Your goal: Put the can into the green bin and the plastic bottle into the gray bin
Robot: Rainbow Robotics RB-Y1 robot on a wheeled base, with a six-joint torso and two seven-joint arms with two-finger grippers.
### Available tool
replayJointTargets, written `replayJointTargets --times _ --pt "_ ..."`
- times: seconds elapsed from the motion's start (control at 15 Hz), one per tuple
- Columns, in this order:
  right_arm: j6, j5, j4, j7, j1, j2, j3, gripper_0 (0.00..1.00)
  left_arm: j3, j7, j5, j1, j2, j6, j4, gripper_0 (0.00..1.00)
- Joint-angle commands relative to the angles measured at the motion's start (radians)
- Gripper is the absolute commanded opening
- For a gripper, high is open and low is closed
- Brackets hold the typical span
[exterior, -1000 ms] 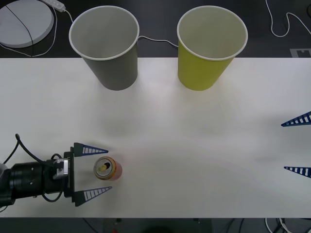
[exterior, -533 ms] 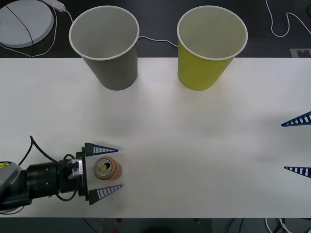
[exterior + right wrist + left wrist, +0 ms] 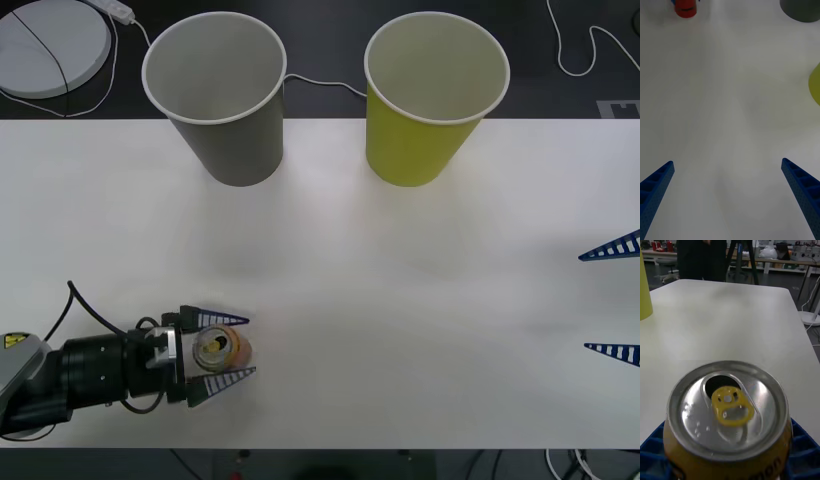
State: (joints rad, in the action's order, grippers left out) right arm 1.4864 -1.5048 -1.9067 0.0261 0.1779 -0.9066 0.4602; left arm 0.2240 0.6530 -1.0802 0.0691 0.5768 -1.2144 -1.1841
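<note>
Left claw (image 3: 228,349) narrowed, right claw (image 3: 611,298) spread

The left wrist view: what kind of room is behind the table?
Probably a lab or workshop. Behind the white table stand long benches with equipment, a tripod's legs, and cables on the floor.

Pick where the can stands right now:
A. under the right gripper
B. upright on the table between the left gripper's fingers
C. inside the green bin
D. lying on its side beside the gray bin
B: the can stands upright on the table, near its front edge, with the left gripper around it.
</note>
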Motion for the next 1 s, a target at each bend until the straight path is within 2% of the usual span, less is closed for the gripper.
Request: replayJointTargets --times 0.07,0.33,0.67,1.0 --pt "0.0 0.0 0.0 0.0 0.0 0.0 0.0 1.0 0.0 -0.006 0.0 0.005 0.0 0.001 0.0 0.0" --pt "0.0 0.0 0.0 0.0 0.0 0.0 0.0 1.0 -0.008 -0.026 0.0 0.012 0.002 0.001 -0.003 0.0" --pt "0.0 0.0 0.0 0.0 0.0 0.0 0.0 1.0 -0.028 -0.271 -0.014 0.012 0.075 -0.001 -0.134 0.0" --pt "0.0 0.0 0.0 0.0 0.0 0.0 0.0 1.0 -0.129 -0.546 -0.199 0.009 0.129 -0.001 -0.313 0.0"
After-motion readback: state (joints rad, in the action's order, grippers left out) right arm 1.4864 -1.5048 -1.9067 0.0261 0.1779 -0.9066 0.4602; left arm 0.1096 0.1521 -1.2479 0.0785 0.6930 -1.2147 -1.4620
